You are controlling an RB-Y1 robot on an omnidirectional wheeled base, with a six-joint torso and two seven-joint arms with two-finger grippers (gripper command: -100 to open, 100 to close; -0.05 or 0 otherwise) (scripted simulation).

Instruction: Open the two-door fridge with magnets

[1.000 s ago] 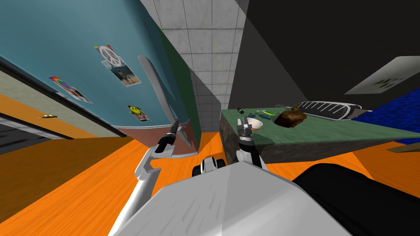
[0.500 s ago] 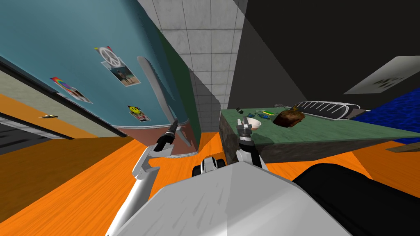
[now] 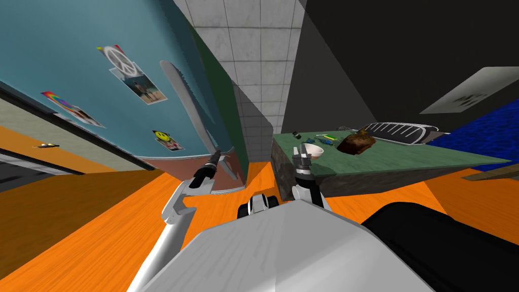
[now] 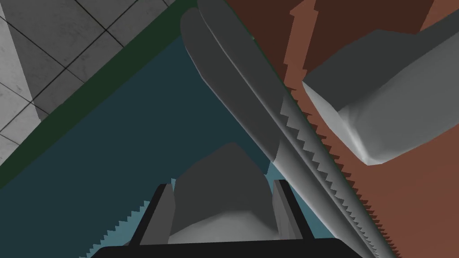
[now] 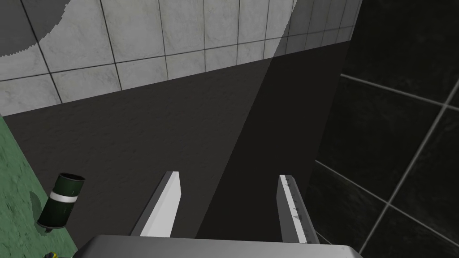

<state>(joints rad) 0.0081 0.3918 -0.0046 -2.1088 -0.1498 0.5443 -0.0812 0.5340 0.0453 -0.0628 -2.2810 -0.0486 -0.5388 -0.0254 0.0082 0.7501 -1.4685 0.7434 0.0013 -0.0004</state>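
The fridge has a teal upper door [image 3: 76,50] with several picture magnets [image 3: 121,61] and a brown lower door [image 3: 202,167]. A long grey handle [image 3: 187,109] runs down the teal door's right side. My left gripper [image 3: 217,156] is at the handle's lower end. In the left wrist view its fingers [image 4: 165,210] stand open on either side of the handle's grey end piece [image 4: 224,210], with the trim between the two doors running across ahead. The lower door's grey handle [image 4: 381,112] sits just beyond. My right gripper [image 3: 302,152] hangs open over the counter's near corner, its fingers [image 5: 168,201] holding nothing.
A green counter [image 3: 405,157] stands to the right with a white bowl [image 3: 314,151], a brown lump [image 3: 357,143], a dish rack [image 3: 400,133] and a small dark can [image 5: 60,201]. A grey tiled wall [image 3: 253,61] fills the gap between fridge and counter. The floor [image 3: 91,223] is orange.
My left gripper's fingers have stayed at the handle's lower end. The head camera has shifted slightly, sliding the fridge door up and left in the picture. The right arm has stayed still.
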